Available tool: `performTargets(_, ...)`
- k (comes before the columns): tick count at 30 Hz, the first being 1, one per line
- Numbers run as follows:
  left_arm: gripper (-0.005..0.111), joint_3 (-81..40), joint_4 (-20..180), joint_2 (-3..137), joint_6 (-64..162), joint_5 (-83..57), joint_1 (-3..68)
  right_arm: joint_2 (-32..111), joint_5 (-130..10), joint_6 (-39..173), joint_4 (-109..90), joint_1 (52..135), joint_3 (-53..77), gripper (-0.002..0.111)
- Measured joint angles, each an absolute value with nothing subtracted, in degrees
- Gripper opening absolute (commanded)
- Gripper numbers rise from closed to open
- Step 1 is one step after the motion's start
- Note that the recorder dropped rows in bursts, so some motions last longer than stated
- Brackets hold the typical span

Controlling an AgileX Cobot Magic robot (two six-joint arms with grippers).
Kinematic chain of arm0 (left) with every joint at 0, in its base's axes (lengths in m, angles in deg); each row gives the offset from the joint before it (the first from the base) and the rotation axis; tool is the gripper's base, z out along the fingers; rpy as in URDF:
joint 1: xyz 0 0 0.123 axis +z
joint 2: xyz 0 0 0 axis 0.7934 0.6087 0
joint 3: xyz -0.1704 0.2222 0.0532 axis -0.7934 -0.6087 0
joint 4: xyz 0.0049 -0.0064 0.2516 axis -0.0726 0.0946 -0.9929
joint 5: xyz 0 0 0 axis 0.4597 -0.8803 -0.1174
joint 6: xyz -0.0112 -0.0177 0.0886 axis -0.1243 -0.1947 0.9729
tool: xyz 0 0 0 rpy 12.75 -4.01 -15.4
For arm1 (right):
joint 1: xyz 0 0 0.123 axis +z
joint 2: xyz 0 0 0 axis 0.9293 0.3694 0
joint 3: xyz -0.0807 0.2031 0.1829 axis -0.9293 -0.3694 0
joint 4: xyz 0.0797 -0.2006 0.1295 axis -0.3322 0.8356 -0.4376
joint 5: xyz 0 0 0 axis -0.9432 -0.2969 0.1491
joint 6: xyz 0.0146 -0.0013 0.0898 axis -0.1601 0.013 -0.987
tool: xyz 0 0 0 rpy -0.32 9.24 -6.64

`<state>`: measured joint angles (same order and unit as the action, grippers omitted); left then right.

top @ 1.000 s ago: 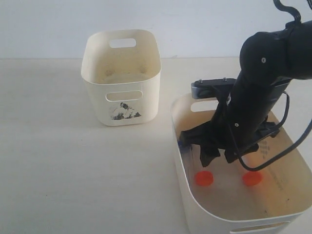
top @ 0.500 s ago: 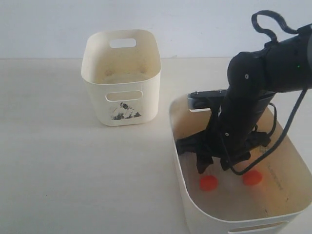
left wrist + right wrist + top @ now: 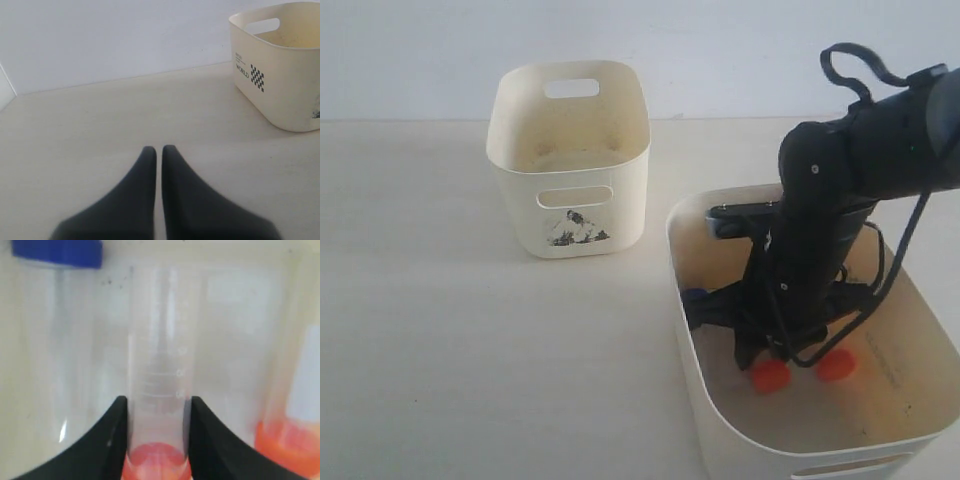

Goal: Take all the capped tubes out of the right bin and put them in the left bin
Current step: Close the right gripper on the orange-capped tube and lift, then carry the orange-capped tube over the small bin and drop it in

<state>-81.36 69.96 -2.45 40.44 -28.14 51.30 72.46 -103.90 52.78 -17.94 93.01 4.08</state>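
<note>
In the exterior view my right gripper (image 3: 765,355) reaches down into the wide low right bin (image 3: 720,430). The right wrist view shows the gripper (image 3: 157,400) shut on a clear orange-capped tube (image 3: 157,340), one finger pressed against each side of it. That tube's cap (image 3: 770,375) sits beside a second orange cap (image 3: 837,365). A blue-capped tube (image 3: 50,340) lies alongside, its cap (image 3: 692,296) near the bin wall. The tall left bin (image 3: 568,160) stands apart. Over bare table, my left gripper (image 3: 159,149) is shut on nothing.
A pale wooden table (image 3: 440,330) carries both bins, with a white wall behind. In the left wrist view the left bin (image 3: 280,75) shows its side with checkered print. My right arm (image 3: 850,170) and its cable hang over the right bin.
My right arm has shifted lower in the right bin and its fingers have closed on the left orange-capped tube. That cap has slid toward the other orange cap.
</note>
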Motion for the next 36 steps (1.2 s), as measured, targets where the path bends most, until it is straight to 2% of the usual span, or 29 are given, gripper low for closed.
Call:
performTargets(2,0.004,-81.4,70.0,-2.5,40.4,-28.1,51.3,66.3,-109.2,54.1,-17.9,93.0,6.8,0.0)
performTargets(6,0.004,-81.4,70.0,-2.5,40.4,-28.1,51.3,54.8,-110.4,56.6,-17.9,93.0,12.1,0.0)
performTargets(11,0.004,-81.4,70.0,-2.5,40.4,-28.1,51.3,48.7,-93.1,62.3,-20.6,93.0,13.4,0.0)
performTargets(19,0.004,-81.4,70.0,-2.5,40.4,-28.1,51.3,56.1,-69.2,74.0,-35.3,93.0,14.4,0.0)
performTargets(29,0.004,-81.4,70.0,-2.5,40.4,-28.1,51.3,71.1,-71.5,78.9,-37.5,96.4,30.1,0.001)
performTargets(30,0.004,-81.4,70.0,-2.5,40.4,-28.1,51.3,72.4,-71.9,79.1,-37.5,96.6,31.5,0.002)
performTargets(32,0.004,-81.4,70.0,-2.5,40.4,-28.1,51.3,74.6,-72.7,79.5,-37.7,96.9,33.3,0.014)
performTargets(36,0.004,-81.4,70.0,-2.5,40.4,-28.1,51.3,78.1,-74.1,79.6,-37.7,96.9,34.9,0.054)
